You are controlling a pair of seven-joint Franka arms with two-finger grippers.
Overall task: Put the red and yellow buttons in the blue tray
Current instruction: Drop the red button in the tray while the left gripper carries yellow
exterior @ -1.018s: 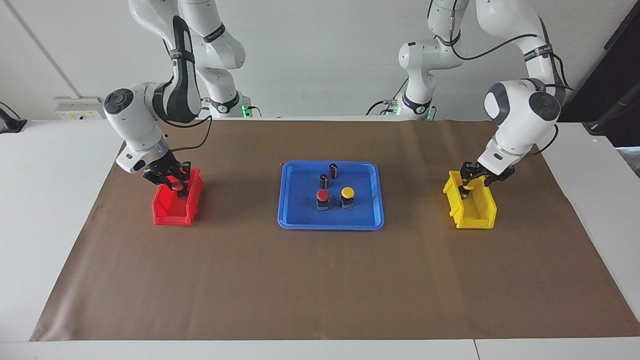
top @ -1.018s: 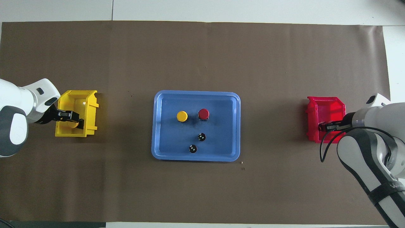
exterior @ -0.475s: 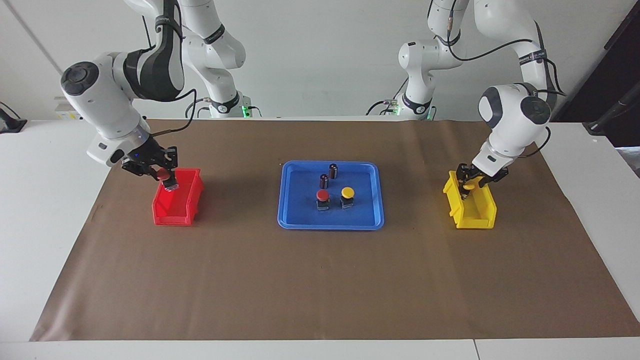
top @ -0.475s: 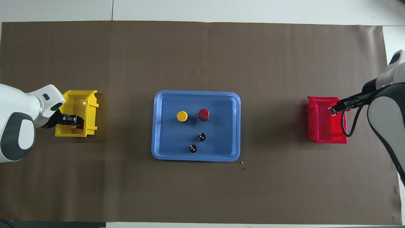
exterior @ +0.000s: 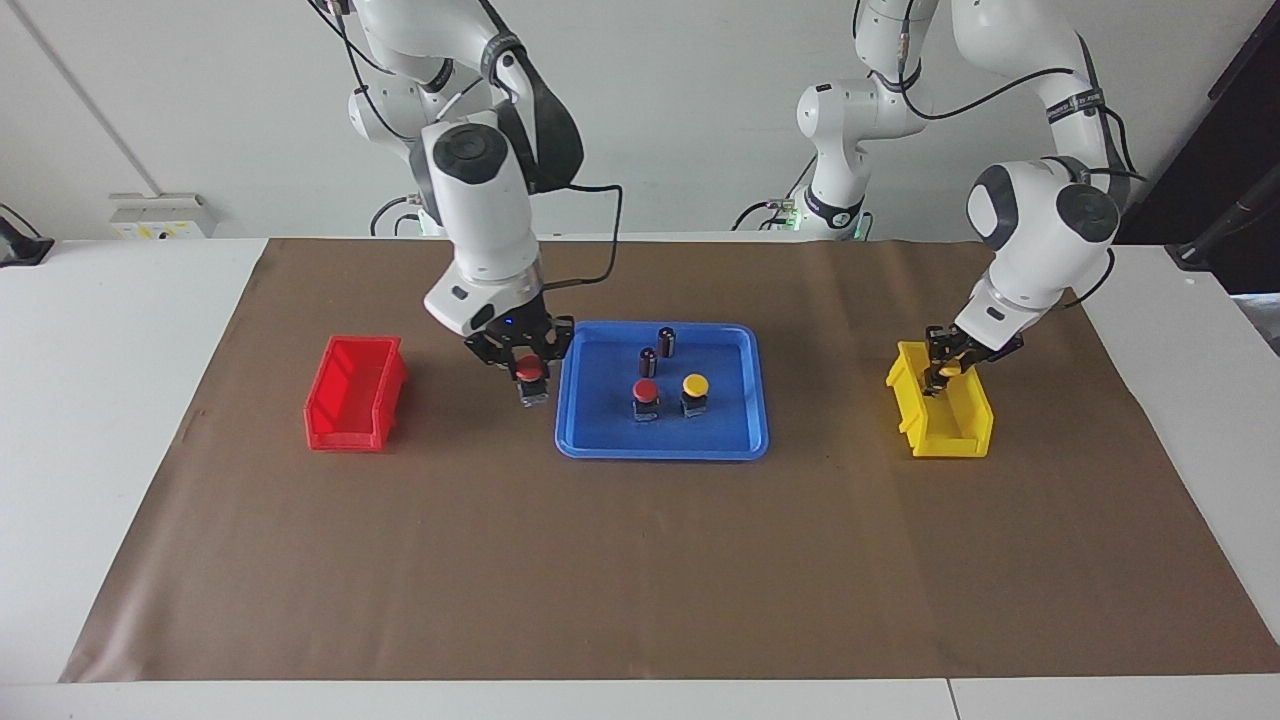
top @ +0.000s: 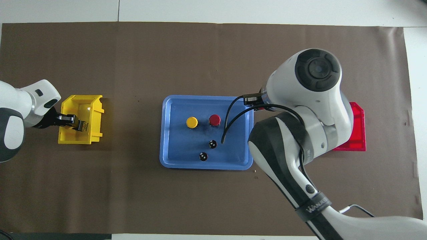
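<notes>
Half a second earlier the right gripper [exterior: 527, 372] had hung over the red bin [exterior: 355, 407]; it had since carried its red button [exterior: 529, 376], clamped between the fingers, to the edge of the blue tray [exterior: 661, 441] at the right arm's end. The left gripper [exterior: 944, 367] stayed over the yellow bin [exterior: 941, 412], closed on a yellow button [exterior: 948, 369]. One red button [exterior: 645, 396] and one yellow button [exterior: 695, 391] stood in the tray beside two dark cylinders [exterior: 657, 350]. The facing view showed the carried button; from overhead the right arm covered it (and part of the bin).
</notes>
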